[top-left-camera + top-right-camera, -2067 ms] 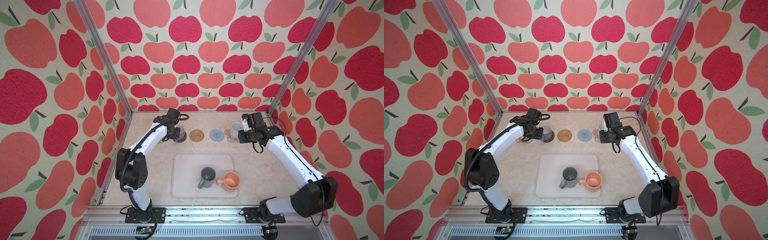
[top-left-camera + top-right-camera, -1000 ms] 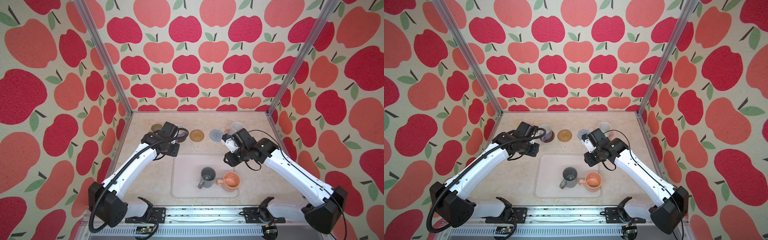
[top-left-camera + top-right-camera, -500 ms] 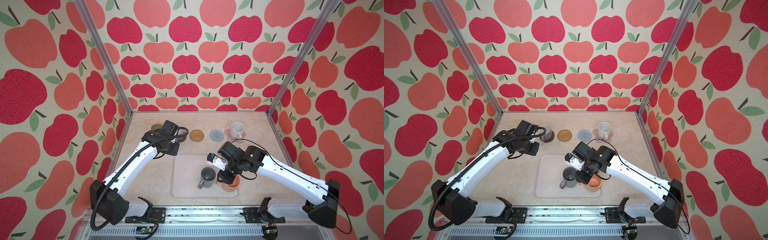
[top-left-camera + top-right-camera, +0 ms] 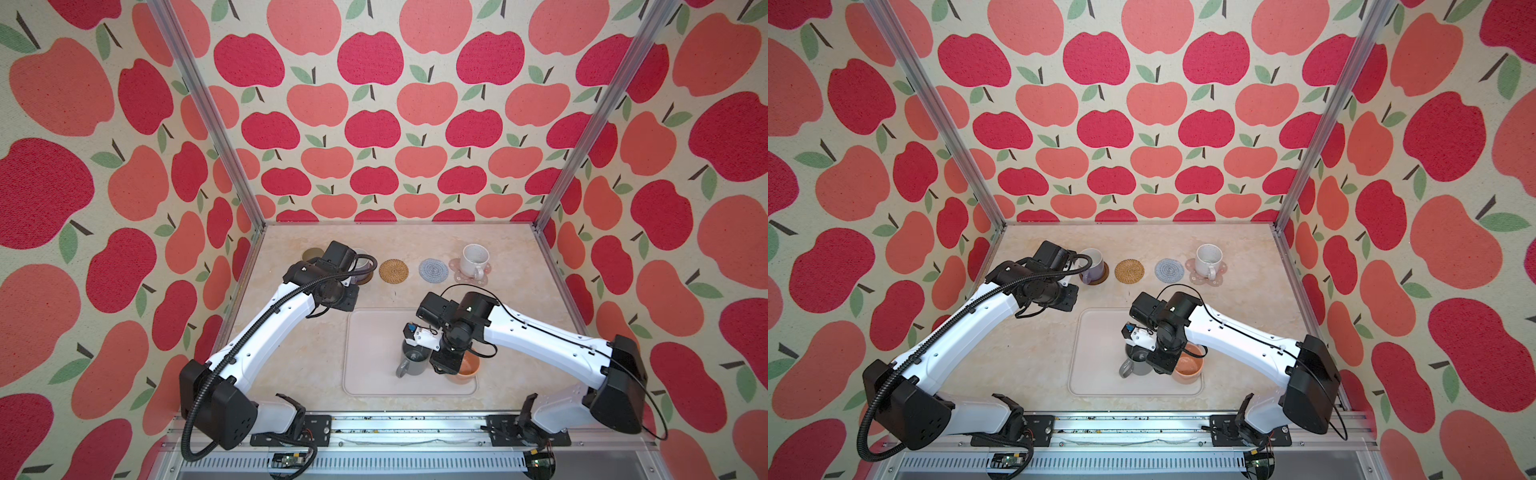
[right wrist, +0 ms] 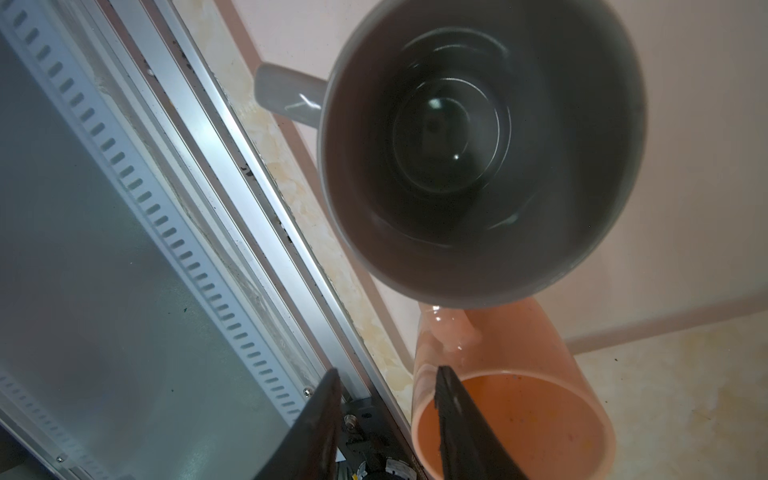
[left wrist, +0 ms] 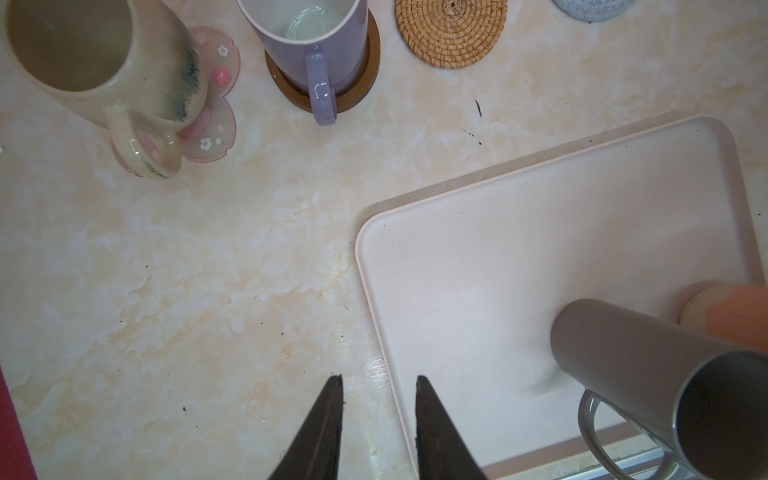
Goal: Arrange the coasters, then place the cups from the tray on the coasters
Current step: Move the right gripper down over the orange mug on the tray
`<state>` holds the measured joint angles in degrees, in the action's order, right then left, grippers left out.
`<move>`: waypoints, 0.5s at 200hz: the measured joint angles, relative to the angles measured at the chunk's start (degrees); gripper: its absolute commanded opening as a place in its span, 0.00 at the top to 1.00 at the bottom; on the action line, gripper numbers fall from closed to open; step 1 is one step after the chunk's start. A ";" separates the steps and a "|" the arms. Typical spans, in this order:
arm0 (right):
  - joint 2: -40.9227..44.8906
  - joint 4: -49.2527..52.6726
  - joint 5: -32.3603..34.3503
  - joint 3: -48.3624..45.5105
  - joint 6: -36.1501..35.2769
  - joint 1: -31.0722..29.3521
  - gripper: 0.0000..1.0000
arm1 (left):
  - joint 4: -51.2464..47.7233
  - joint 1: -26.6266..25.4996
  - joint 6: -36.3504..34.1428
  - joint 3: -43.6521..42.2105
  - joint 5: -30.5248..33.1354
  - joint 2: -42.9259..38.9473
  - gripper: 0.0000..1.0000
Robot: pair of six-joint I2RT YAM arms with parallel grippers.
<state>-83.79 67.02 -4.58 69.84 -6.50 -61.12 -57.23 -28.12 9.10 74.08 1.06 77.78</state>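
Note:
On the tray (image 4: 374, 353) stand a dark grey mug (image 4: 413, 361) and a peach-orange mug (image 5: 519, 415). My right gripper (image 5: 387, 370) is open over the peach mug's rim, one finger above its inside and one outside, gripping nothing. My left gripper (image 6: 379, 378) is open and empty above the tray's left edge. At the back, the beige mug (image 6: 91, 62) sits on a pink flower coaster (image 6: 216, 124). The lavender mug (image 6: 307, 41) sits on the brown coaster (image 6: 365, 83). The white speckled mug (image 4: 473, 259) sits on the other pink coaster (image 4: 455, 266). The rattan coaster (image 4: 393, 271) and the grey-blue coaster (image 4: 433, 270) are bare.
Apple-patterned walls and metal corner posts (image 4: 552, 199) close in the table on three sides. A metal rail (image 5: 249, 216) runs along the table's front edge, just in front of the tray. The grey mug's handle (image 4: 402, 369) points toward the front left.
My right arm swung from beside the grey-blue coaster back over the tray and came down at the peach mug, its jaws widening a little. The left arm drew back toward the front, away from the lavender mug.

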 measured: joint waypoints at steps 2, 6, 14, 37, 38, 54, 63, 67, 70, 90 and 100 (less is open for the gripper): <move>-0.13 0.00 0.13 0.02 -0.11 0.00 0.57 | 0.00 0.02 0.00 -0.04 0.02 0.00 0.68; -0.37 0.04 0.31 0.11 -0.26 0.00 0.57 | 0.02 0.09 0.00 -0.15 0.00 0.00 0.68; -0.79 0.13 0.79 0.24 -0.72 0.00 0.57 | -0.02 0.22 0.00 -0.33 0.00 0.00 0.68; -1.79 0.15 2.08 0.33 -1.86 0.00 0.57 | 0.04 0.52 0.00 -0.66 0.00 0.00 0.68; -1.88 0.15 2.21 0.33 -1.92 0.00 0.57 | 0.04 0.55 0.00 -0.66 0.00 0.00 0.68; -2.43 0.11 3.06 0.33 -2.73 0.00 0.57 | 0.04 0.72 0.00 -0.79 0.00 0.00 0.68; -2.62 -0.02 3.54 0.33 -3.15 0.00 0.57 | 0.07 0.76 0.00 -0.81 0.00 0.00 0.68; -2.71 -0.11 3.76 0.33 -3.43 0.00 0.57 | 0.07 0.79 0.00 -0.81 0.00 0.00 0.68; -2.71 -0.17 3.91 0.33 -3.58 0.00 0.57 | 0.07 0.79 0.00 -0.81 0.00 0.00 0.68; -2.80 -0.61 4.61 0.35 -4.68 0.00 0.57 | 0.13 0.79 0.02 -0.90 0.00 0.02 0.68; -2.86 -0.87 4.74 0.35 -5.38 0.00 0.57 | 0.20 0.81 0.02 -0.98 -0.02 0.02 0.68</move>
<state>-86.65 66.15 0.16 70.19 -11.88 -61.12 -57.04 -27.31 9.13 73.10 1.04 77.80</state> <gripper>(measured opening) 0.431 0.321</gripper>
